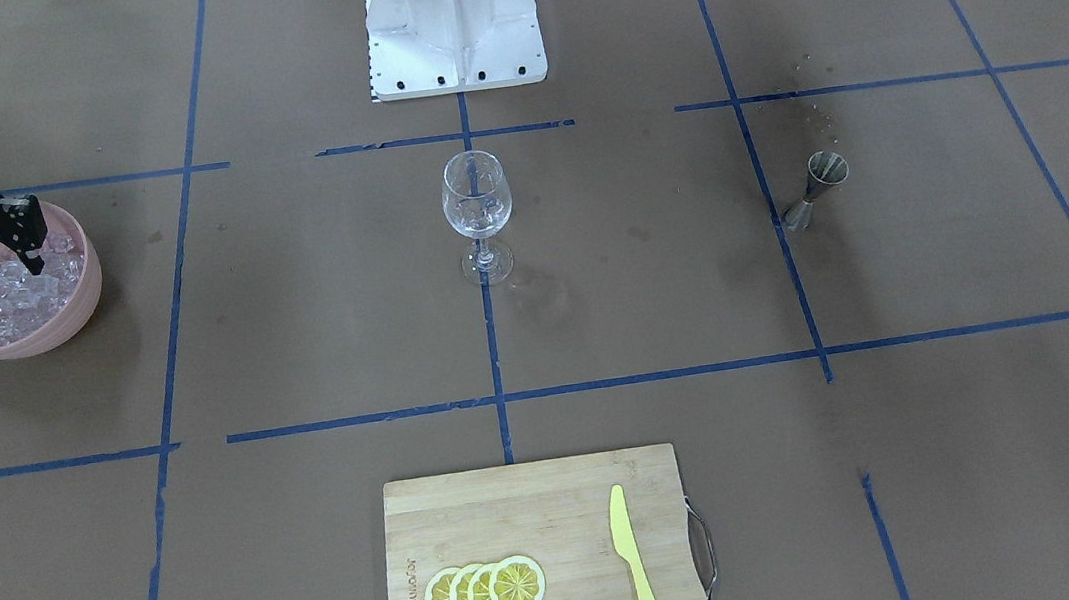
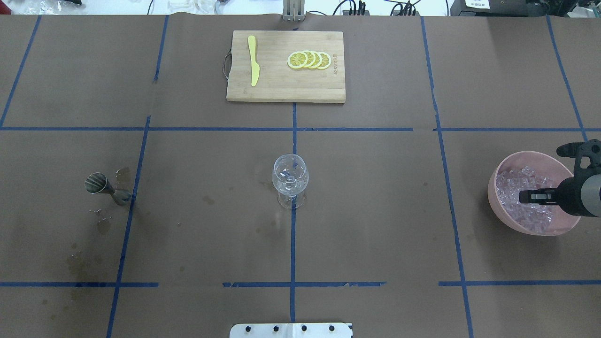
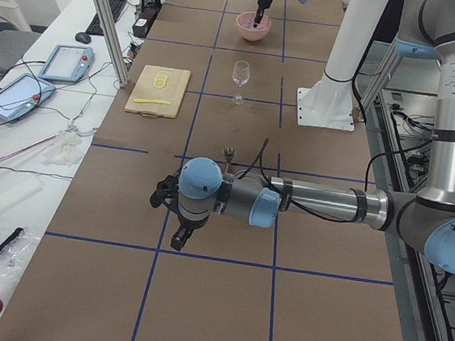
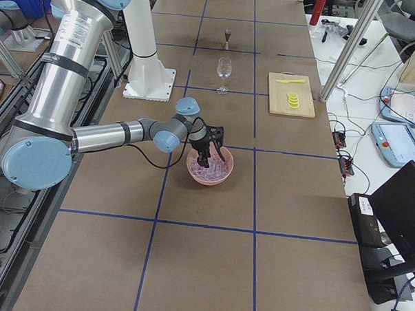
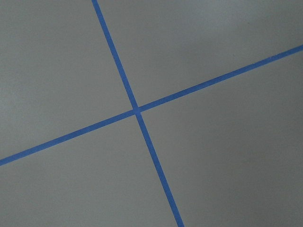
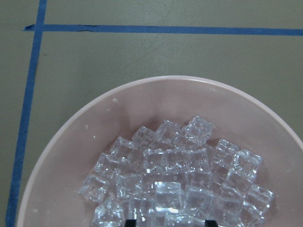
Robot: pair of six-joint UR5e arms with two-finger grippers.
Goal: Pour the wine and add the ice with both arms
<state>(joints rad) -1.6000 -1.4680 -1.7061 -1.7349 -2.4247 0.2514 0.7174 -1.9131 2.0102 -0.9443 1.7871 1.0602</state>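
Note:
A pink bowl (image 1: pixel 84 281) holding a heap of clear ice (image 1: pixel 1 300) sits at the table's right end. My right gripper (image 1: pixel 11 267) points down into the bowl, jaws open, with its fingertips (image 6: pixel 130 222) in the ice (image 6: pixel 175 165) either side of a cube. It also shows in the overhead view (image 2: pixel 522 196). A clear wine glass (image 2: pixel 290 178) stands upright at the table's centre, with glinting bits in its bowl. My left gripper (image 3: pixel 179 240) hangs over bare table at the left end; it is open.
A metal jigger (image 2: pixel 105 187) stands left of the glass, beside damp stains. A wooden cutting board (image 2: pixel 281 89) at the far side carries lemon slices (image 2: pixel 310 60) and a yellow knife (image 2: pixel 254 65). The white pedestal base (image 1: pixel 453 22) is at the near edge.

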